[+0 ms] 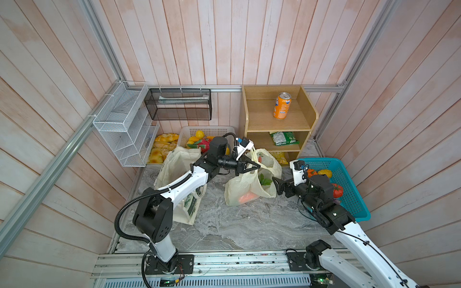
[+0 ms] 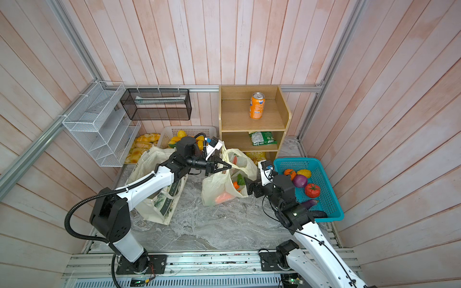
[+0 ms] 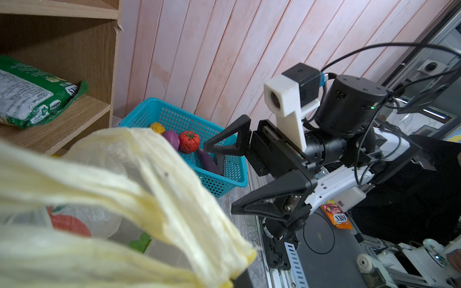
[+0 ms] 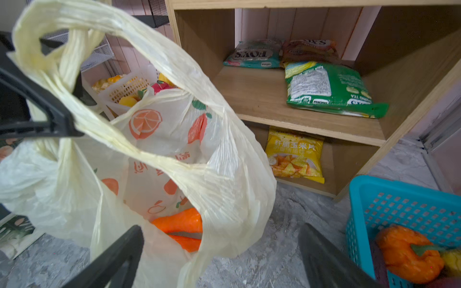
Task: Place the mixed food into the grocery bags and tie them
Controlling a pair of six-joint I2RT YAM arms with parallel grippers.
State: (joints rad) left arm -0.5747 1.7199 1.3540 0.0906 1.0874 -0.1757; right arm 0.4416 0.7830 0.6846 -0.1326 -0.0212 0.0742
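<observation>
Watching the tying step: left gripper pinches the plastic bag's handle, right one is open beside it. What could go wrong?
The thin handle may slip from the shut left gripper, slumping the plastic bag. The open right gripper, beside the bag, might catch loose film rather than the handle. Tugging could spill the carrots.

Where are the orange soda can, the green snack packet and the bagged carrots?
orange soda can (image 1: 282,106): in a top view, middle of its side.
green snack packet (image 4: 331,89): right wrist view, its printed face.
carrots (image 4: 179,220): right wrist view, upper carrot's body.

Carrots (image 4: 179,220) in plastic bag (image 1: 233,189); tote (image 1: 174,159) on L.
</observation>
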